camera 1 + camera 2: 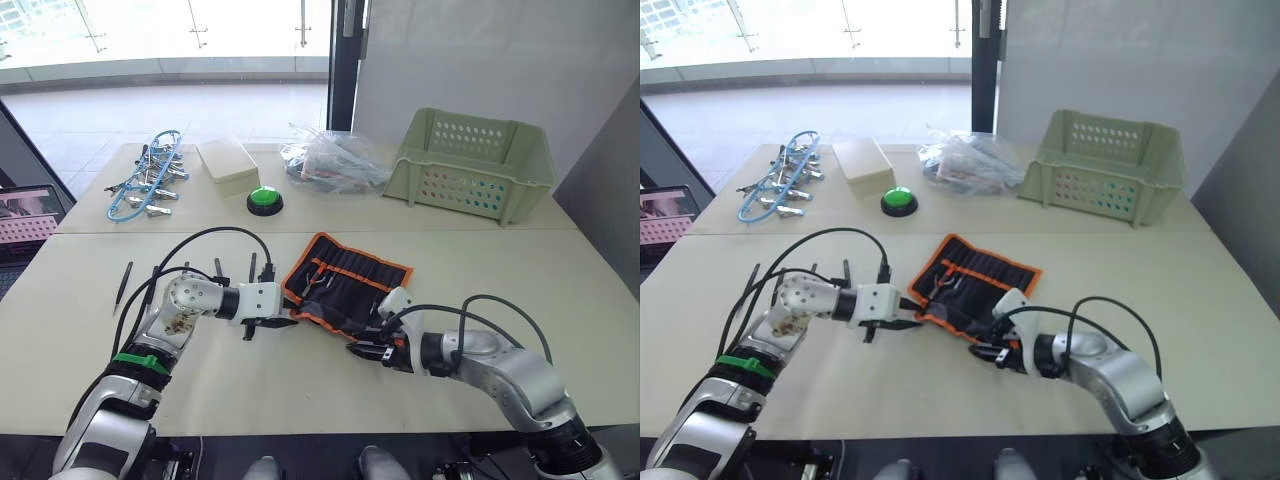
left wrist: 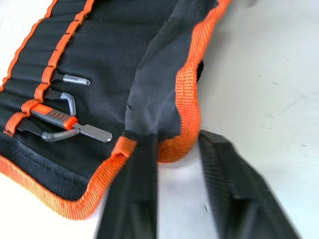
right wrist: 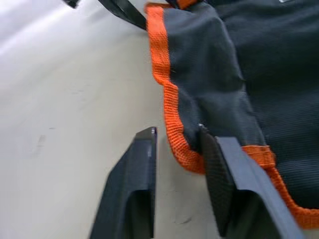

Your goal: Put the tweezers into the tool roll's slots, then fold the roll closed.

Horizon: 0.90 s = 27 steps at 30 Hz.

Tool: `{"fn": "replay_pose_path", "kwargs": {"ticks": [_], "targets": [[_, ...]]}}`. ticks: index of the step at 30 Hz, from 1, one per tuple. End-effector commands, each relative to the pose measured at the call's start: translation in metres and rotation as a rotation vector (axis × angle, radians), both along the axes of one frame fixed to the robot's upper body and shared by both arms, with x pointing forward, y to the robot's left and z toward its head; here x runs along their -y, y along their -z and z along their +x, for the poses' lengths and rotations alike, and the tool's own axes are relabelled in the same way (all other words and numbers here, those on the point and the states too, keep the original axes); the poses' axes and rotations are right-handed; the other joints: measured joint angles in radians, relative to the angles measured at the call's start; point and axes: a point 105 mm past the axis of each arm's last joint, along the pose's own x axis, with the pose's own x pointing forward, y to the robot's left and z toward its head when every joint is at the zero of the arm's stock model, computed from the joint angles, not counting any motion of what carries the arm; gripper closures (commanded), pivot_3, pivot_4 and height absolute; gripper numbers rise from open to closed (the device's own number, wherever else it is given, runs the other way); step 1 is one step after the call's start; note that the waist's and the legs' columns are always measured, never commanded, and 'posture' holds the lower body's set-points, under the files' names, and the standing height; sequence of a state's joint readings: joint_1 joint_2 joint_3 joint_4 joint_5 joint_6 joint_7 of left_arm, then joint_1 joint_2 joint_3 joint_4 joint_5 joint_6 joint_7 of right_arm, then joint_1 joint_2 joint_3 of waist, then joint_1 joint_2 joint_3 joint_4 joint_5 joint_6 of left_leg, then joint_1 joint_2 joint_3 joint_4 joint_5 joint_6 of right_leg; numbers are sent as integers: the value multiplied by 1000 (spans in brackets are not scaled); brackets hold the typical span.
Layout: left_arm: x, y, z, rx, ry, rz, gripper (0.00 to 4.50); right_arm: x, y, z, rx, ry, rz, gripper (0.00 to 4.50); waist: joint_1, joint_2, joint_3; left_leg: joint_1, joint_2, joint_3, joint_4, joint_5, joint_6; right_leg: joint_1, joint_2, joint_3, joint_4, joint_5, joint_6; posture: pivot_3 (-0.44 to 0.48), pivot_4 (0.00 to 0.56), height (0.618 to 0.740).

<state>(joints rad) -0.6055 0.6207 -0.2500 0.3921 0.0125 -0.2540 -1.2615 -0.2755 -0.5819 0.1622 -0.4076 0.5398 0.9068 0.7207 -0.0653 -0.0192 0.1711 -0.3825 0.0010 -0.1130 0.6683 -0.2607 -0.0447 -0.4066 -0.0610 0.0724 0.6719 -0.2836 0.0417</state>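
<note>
While we work at the near edge of the tool roll (image 1: 345, 282), which lies open on the counter (image 1: 560, 290) between our two arms, the chief risk is closing it too soon. Several tweezers (image 1: 123, 285) lie loose on the counter off to our left, outside the slots (image 2: 47, 74), and a fold now would shut them out. Our left gripper (image 2: 172, 149) has its jaws parted, one finger under a lifted orange-edged corner of the roll; whether they pinch the fabric we cannot tell. Our right gripper (image 3: 177, 144) has its jaws apart too, straddling the orange hem at the other near corner, gripping nothing that we can see. If only one side catches, we judge the roll could drag or twist across the counter, and the small tools already sitting in the slots could slide out. We can read no brand, label or writing on anything.
</note>
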Motion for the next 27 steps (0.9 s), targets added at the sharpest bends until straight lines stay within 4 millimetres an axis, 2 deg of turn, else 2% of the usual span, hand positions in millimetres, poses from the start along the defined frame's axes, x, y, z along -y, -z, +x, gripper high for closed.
{"fn": "replay_pose_path", "kwargs": {"ticks": [1,4,6,9,10,13,15,17,19,20,23,27], "targets": [[-10,-29,-8,-9,-28,-121,1631,8,-24,-7,0,-26,106,1559,-1,0,0,0,0,0,0,0,0,0,0,0,0,0,0,0,150,740],[-11,-50,-21,-108,-75,-302,708,10,-41,-9,-40,-22,253,600,0,0,0,0,1,0,0,0,0,0,0,0,1,0,0,0,150,740],[-8,-64,-27,-170,-100,-427,50,14,-55,-3,-22,15,336,563,1,0,0,0,1,0,0,0,0,0,0,0,1,0,0,0,150,740],[-1,-77,-21,-182,-182,-585,50,19,-62,18,69,115,349,563,7,0,0,1,1,0,0,0,0,2,0,0,1,0,0,0,150,740],[3,-79,-19,-194,-203,-617,258,19,-63,25,111,149,335,1177,11,0,0,1,0,0,1,0,0,2,0,0,0,0,0,0,150,740],[17,-69,-15,-211,-267,-620,1220,19,-55,44,206,249,263,2157,19,0,0,3,0,0,1,0,0,3,0,0,1,0,0,0,150,740],[29,-64,-3,-208,-362,-662,1862,14,-47,56,250,319,240,2817,21,0,0,3,0,0,1,0,0,3,0,0,1,0,0,0,150,740],[40,-55,4,-215,-417,-660,2404,1,-38,57,280,303,187,3411,21,0,0,2,0,0,1,0,0,2,0,0,1,0,0,0,150,740],[48,-49,6,-239,-451,-665,3177,-14,-35,51,286,228,230,4158,21,0,0,2,0,0,1,0,0,1,0,0,2,0,0,0,150,740],[52,-44,6,-244,-457,-646,3514,-20,-27,45,231,190,231,4488,20,0,0,2,0,0,1,0,0,1,0,0,2,0,0,0,150,740],[62,-24,2,-272,-470,-572,4460,-26,-8,39,144,185,222,4500,21,0,0,3,0,0,0,0,0,1,0,0,2,0,0,0,150,740],[57,9,3,-293,-557,-476,4460,-28,12,31,135,159,146,4500,21,0,0,3,0,0,0,0,0,2,0,1,2,0,0,0,150,740]]}}
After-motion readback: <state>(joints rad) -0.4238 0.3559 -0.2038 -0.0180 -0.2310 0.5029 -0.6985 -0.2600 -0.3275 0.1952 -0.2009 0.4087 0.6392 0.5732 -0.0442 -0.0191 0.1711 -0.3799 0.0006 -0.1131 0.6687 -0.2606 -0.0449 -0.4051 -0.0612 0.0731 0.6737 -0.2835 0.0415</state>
